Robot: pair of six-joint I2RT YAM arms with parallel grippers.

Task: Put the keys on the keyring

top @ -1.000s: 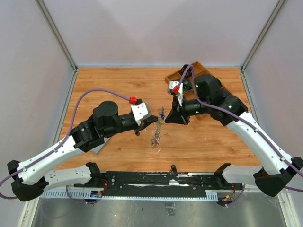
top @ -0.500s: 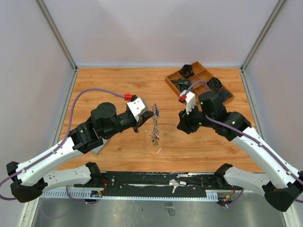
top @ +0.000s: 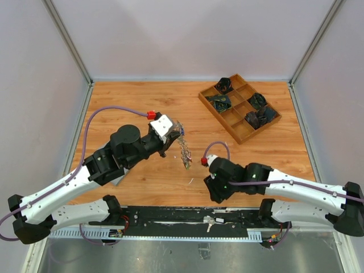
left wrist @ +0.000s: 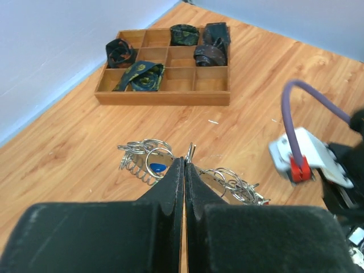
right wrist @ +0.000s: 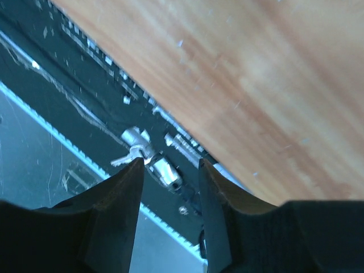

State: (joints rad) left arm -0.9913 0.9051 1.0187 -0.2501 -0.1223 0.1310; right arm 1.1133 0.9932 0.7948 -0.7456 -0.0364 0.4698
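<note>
My left gripper [top: 176, 133] is shut on the keyring [top: 184, 150], a silver ring crowded with small keys that hangs from the fingers above the table. In the left wrist view the shut fingertips [left wrist: 177, 166] pinch the ring's edge. Loops and a blue-tagged key [left wrist: 154, 168] spread to the left, and more rings [left wrist: 234, 183] to the right. My right gripper [top: 212, 195] is open and empty, low at the table's front edge. Its fingers [right wrist: 129, 177] frame a small silver key-like piece [right wrist: 145, 156] on the black rail; it also shows in the top view [top: 209, 223].
A wooden compartment tray [top: 227, 116] with dark bundles stands at the back right, also in the left wrist view [left wrist: 165, 96]. The black mounting rail [top: 170, 219] runs along the front edge. The right arm's wrist [left wrist: 304, 159] lies close to the keyring's right.
My right arm swung from beside the keyring near the tray down to the front edge by the rail. My left gripper shifted slightly back-left with the keyring.
</note>
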